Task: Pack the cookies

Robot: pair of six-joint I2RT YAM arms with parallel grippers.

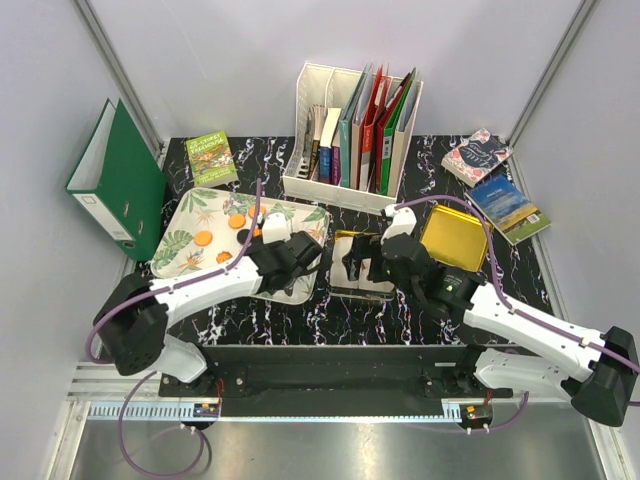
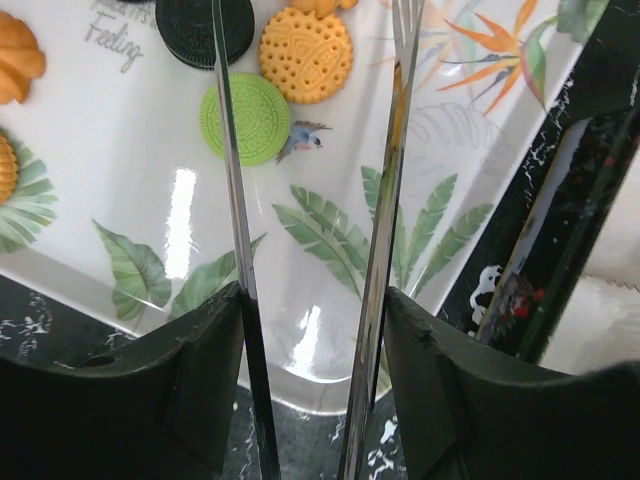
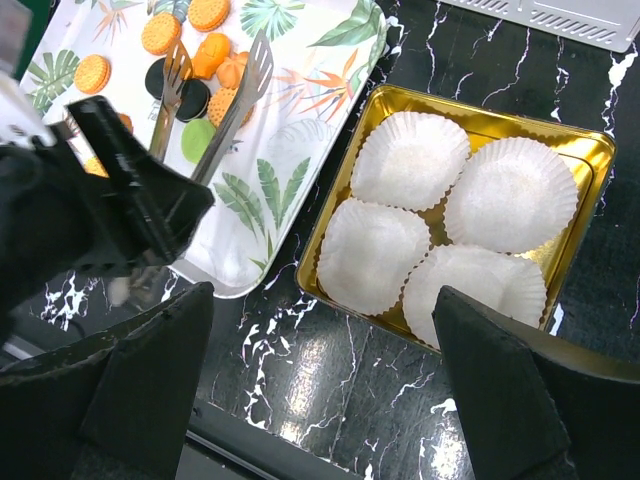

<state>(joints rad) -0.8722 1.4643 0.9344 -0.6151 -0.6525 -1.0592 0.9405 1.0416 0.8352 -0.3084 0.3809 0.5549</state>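
Cookies lie on a leaf-print tray [image 2: 150, 200]: several orange ones [image 2: 305, 52], a green one [image 2: 245, 118] and two black ones [image 2: 203, 28]. My left gripper [image 2: 312, 340] holds metal tongs [image 2: 385, 230], whose two blades stand apart and reach out over the green and orange cookies. From the right wrist view the tongs [image 3: 240, 100] hover with their tips above the cookies [image 3: 160, 32]. My right gripper [image 3: 322, 300] is open and holds nothing, well above a gold tray [image 3: 590, 150] that holds several white paper cups [image 3: 410, 160].
A white file rack of books [image 1: 355, 135] stands at the back. A green binder [image 1: 120, 180] leans at the far left, and loose books [image 1: 495, 185] lie at the back right. A gold lid [image 1: 452, 237] sits right of my right gripper [image 1: 360, 258].
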